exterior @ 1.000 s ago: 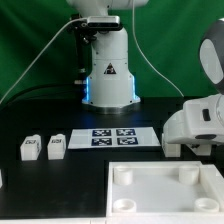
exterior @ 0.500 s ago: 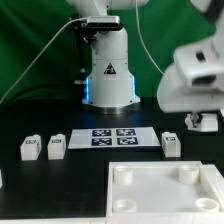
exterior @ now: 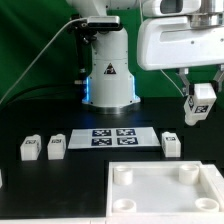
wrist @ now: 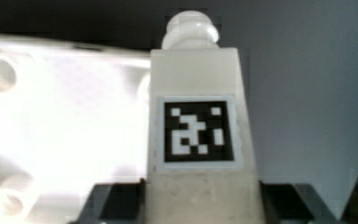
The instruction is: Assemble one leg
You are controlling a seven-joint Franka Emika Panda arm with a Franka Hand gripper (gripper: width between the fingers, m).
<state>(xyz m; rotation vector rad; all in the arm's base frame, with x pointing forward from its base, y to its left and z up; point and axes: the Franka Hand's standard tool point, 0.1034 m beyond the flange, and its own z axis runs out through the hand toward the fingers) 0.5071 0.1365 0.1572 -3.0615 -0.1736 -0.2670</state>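
My gripper [exterior: 199,96] is shut on a leg [exterior: 199,104], a white post with a black-and-white tag, and holds it in the air at the exterior view's right, well above the table. In the wrist view the leg [wrist: 199,120] stands between the dark fingers [wrist: 119,202], its tag facing the camera and its round peg pointing away. Three more legs lie on the black table: two at the exterior view's left [exterior: 29,148] [exterior: 56,146] and one at the right [exterior: 171,142], below the held leg.
A wide flat white board with round corner sockets [exterior: 150,196] lies at the front and also shows in the wrist view [wrist: 51,110]. The marker board [exterior: 112,137] lies mid-table. The robot base [exterior: 108,75] stands behind it, before a green backdrop.
My gripper has risen from table height at the exterior view's right, carrying the leg up with it. The leg lying on the table below came into full view.
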